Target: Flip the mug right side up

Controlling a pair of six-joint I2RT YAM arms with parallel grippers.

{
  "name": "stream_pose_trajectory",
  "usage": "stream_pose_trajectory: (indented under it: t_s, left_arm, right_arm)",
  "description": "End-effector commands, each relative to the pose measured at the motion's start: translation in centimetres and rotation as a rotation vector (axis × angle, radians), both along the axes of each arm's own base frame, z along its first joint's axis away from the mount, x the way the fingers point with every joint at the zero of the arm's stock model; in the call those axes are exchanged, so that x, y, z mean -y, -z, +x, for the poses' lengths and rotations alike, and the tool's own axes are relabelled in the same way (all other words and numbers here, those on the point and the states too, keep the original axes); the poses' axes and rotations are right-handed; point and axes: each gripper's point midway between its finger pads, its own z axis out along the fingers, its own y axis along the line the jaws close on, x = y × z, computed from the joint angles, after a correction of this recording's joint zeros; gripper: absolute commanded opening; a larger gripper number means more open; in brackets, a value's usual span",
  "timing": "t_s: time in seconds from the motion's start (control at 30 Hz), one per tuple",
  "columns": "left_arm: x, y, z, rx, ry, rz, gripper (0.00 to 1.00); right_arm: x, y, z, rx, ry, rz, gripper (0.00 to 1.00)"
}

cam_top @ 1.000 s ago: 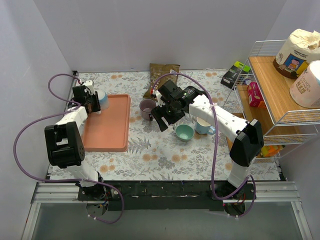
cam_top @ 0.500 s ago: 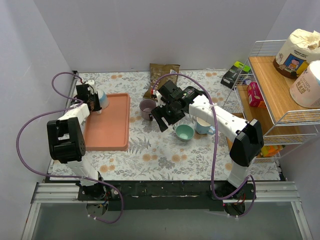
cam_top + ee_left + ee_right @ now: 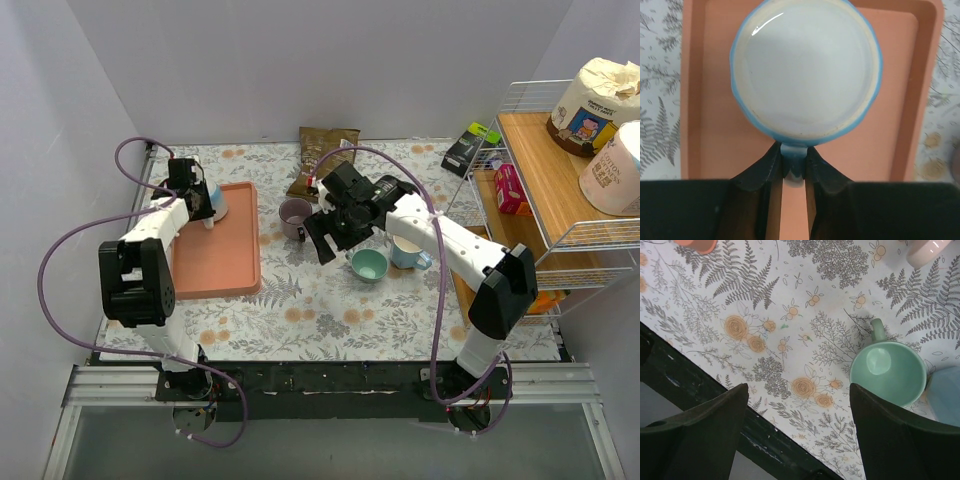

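My left pincer (image 3: 793,160) is clamped on the handle of the blue-rimmed mug (image 3: 805,75), whose round body sits straight ahead of the fingertips, over the orange tray (image 3: 705,125). My right pincer (image 3: 799,390) hangs with its fingers wide apart above the floral tabletop (image 3: 765,305), with a green cup (image 3: 890,372) just ahead of one finger.

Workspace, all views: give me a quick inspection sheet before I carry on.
Surface: floral tablecloth, no spills seen.
Job's things: blue-rimmed mug over orange tray, handle between the left jaws; base up.
Clutter: purple mug, green mug, pale blue mug, brown pouch.
Grippers: left gripper shut on the mug handle; right gripper open, empty, over the tablecloth.
Cables: purple cables loop off both arms.
Surroundings: wire shelf rack at right, paper rolls on top.
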Motion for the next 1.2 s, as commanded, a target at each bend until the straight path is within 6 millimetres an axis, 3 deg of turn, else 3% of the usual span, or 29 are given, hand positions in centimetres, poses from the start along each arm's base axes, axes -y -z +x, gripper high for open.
stream_pose_trajectory:
  t_s: [0.0,0.07,0.2,0.23,0.4,0.53,0.63,0.67,0.7,0.77,0.8,0.83,1.0,1.13,1.17]
  left_arm:
    - [3.9,-9.7,-1.1,0.167,-0.008,-0.101,0.00]
    - [5.0,-12.1,-1.6,0.188,-0.017,-0.162,0.00]
    - [8.7,-17.3,-4.5,0.268,0.046,-0.381,0.00]
    - [9.2,-20.1,-5.8,0.341,0.068,-0.419,0.00]
    - [14.2,-28.4,-10.5,0.509,0.301,-0.683,0.00]
    - [17.9,-34.0,-15.6,0.605,0.554,-0.884,0.00]
    - [18.7,-36.9,-18.1,0.681,0.645,-0.937,0.00]
    - [18.9,-37.7,-18.8,0.680,0.649,-0.988,0.00]
    - [19.0,-39.3,-19.7,0.737,0.694,-1.000,0.00]
    - [19.5,-40.2,-21.0,0.727,0.728,-1.069,0.00]
    - [19.5,-41.1,-21.6,0.761,0.747,-1.075,0.00]
    - [19.4,-41.5,-21.9,0.774,0.751,-1.084,0.00]
    - [19.3,-43.4,-23.6,0.838,0.776,-1.153,0.00]
    - [19.1,-44.1,-24.5,0.866,0.775,-1.207,0.00]
    - [19.1,-44.2,-24.8,0.872,0.779,-1.215,0.00]
  right_arm:
    - [-1.1,-3.9,-0.1,0.053,0.015,0.151,0.89]
    - [-1.6,-4.8,-0.5,0.043,0.002,0.192,0.91]
    - [-2.9,-7.3,-1.2,0.042,-0.035,0.303,0.97]
    - [-3.3,-8.4,-1.3,0.051,-0.041,0.342,0.99]
    - [-5.2,-13.1,-2.7,0.060,-0.133,0.527,0.99]
    - [-6.4,-19.0,-4.0,0.112,-0.208,0.738,0.99]
    - [-6.9,-23.9,-5.2,0.173,-0.271,0.918,0.99]
    - [-6.9,-24.4,-5.7,0.172,-0.287,0.953,0.99]
    - [-7.1,-26.7,-5.8,0.210,-0.295,1.040,0.99]
    - [-6.7,-29.1,-6.5,0.242,-0.306,1.133,0.99]
    - [-6.8,-29.3,-6.6,0.214,-0.284,1.170,0.99]
    - [-6.6,-31.4,-7.0,0.263,-0.308,1.249,0.99]
    - [-7.0,-34.1,-7.1,0.244,-0.322,1.367,0.98]
    - [-8.1,-32.9,-6.4,0.154,-0.276,1.406,0.98]
    - [-8.0,-33.5,-6.2,0.184,-0.273,1.438,0.99]
